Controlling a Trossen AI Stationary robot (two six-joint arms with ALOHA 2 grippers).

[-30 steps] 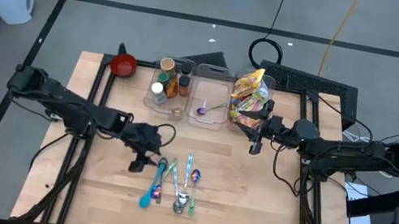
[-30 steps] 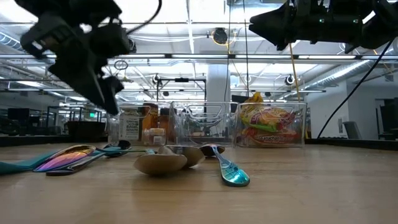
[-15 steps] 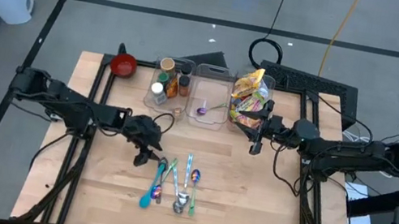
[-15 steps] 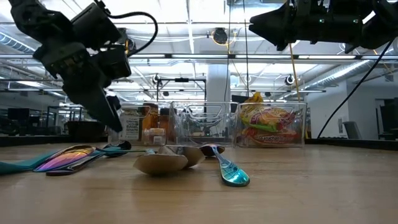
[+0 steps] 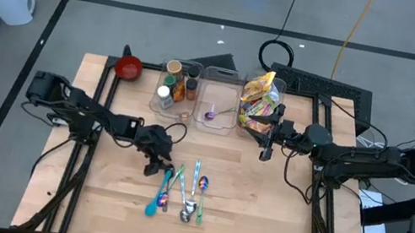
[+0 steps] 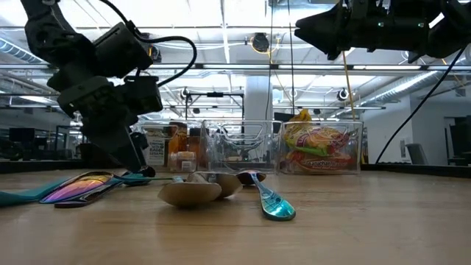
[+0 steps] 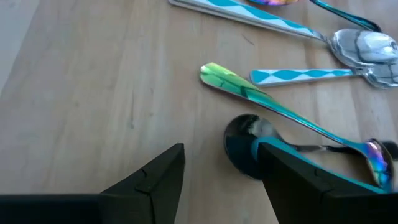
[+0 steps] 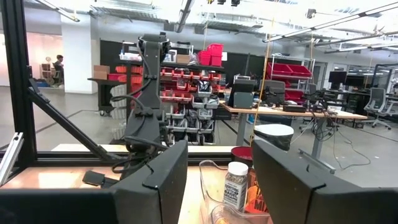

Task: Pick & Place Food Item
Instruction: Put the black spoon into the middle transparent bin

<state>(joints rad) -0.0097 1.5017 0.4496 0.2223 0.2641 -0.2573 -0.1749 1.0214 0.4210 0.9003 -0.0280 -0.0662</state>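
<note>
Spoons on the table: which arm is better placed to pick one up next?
Left. Its hand hangs open right at the spoons, fingers either side of a dark bowl. The right hand waits open by the snack bin, farther off.

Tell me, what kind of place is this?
Probably a robotics lab or workshop: a wooden table with two robot arms, shelves of red storage bins, and desks with monitors behind.

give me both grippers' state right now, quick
left gripper: open, empty, low over the table beside the spoons.
right gripper: open, empty, raised near the snack bin.
</note>
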